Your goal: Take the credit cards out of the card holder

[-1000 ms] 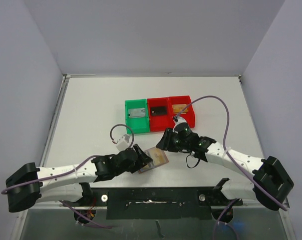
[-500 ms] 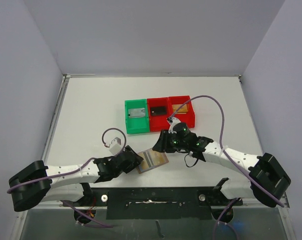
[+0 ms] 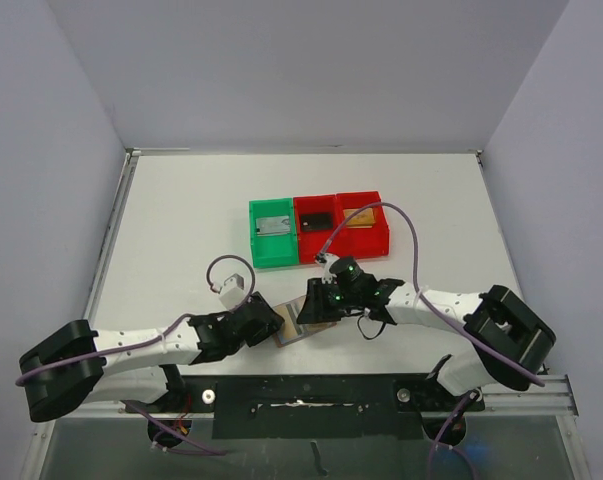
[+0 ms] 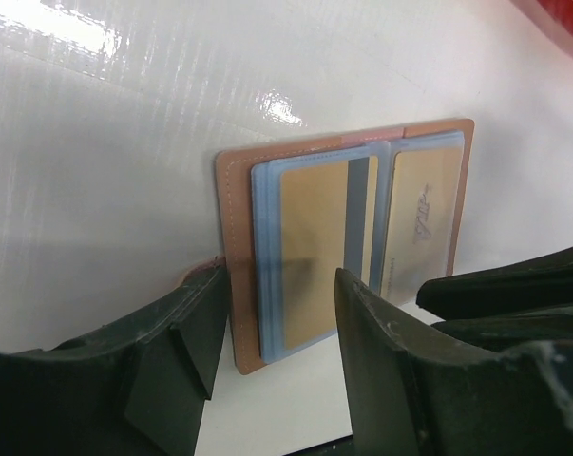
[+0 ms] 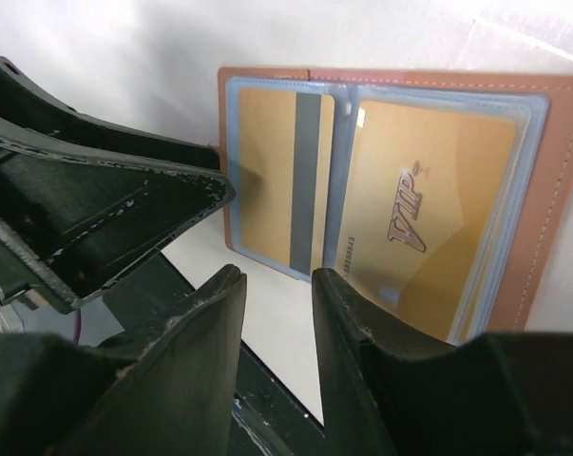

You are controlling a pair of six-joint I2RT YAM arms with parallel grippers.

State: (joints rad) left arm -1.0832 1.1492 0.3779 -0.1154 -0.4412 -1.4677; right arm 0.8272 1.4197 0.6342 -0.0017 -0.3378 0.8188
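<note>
The brown card holder (image 3: 303, 322) lies open and flat on the white table between my two grippers. Its light-blue sleeves hold a gold card with a grey stripe (image 4: 315, 242) and a gold VIP card (image 5: 419, 209). My left gripper (image 4: 281, 285) is open, its fingers astride the holder's left end, with one finger at the brown edge (image 4: 237, 266). My right gripper (image 5: 276, 277) is open with a narrow gap and empty, hovering over the holder's (image 5: 555, 180) near edge by the striped card (image 5: 267, 161). The two grippers (image 3: 274, 322) (image 3: 313, 300) face each other closely.
A green bin (image 3: 274, 232) and two red bins (image 3: 319, 226) (image 3: 365, 220) stand in a row behind the holder, each with a card inside. The black base plate (image 3: 311, 395) runs along the near table edge. The right fingers (image 4: 514, 294) show in the left wrist view.
My right gripper has moved left and toward the near edge, onto the holder. My left gripper has drawn back a little to the left. The holder stays open on the table.
</note>
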